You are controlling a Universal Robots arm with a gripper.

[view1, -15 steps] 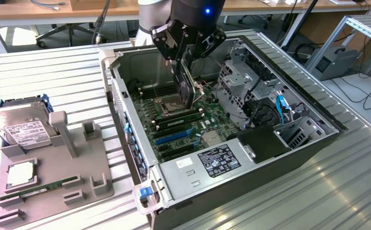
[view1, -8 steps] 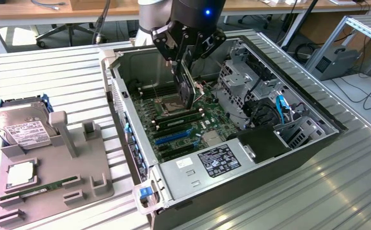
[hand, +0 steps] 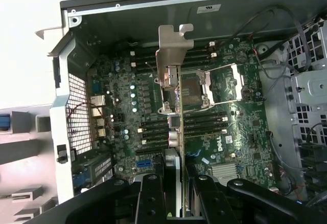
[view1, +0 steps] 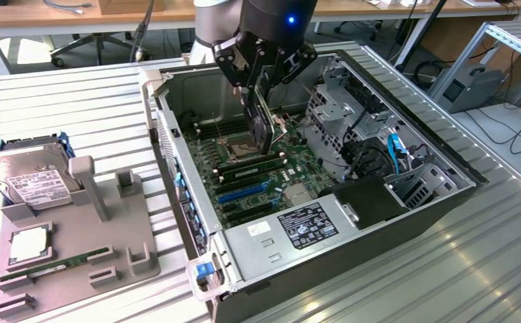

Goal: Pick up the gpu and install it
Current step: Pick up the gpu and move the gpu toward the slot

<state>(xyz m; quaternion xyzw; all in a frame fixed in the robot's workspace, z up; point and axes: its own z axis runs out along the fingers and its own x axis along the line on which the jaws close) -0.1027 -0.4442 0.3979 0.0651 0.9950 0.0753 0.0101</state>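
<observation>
Black graphics card [view1: 263, 128], pinched edge-on by the gripper [view1: 258, 84], hangs directly beneath it, long axis roughly level above the motherboard [view1: 283, 158].

From high up, we looked down on the worktop [view1: 72, 101] and open computer case [view1: 198, 87]. Our wrist camera, behind the pincer [hand: 176, 178], peered closely into that case; both views shared the motherboard [hand: 240, 106].

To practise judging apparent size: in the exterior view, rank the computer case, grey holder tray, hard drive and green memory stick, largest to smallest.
1. computer case
2. grey holder tray
3. hard drive
4. green memory stick
No two look alike in size.
</observation>
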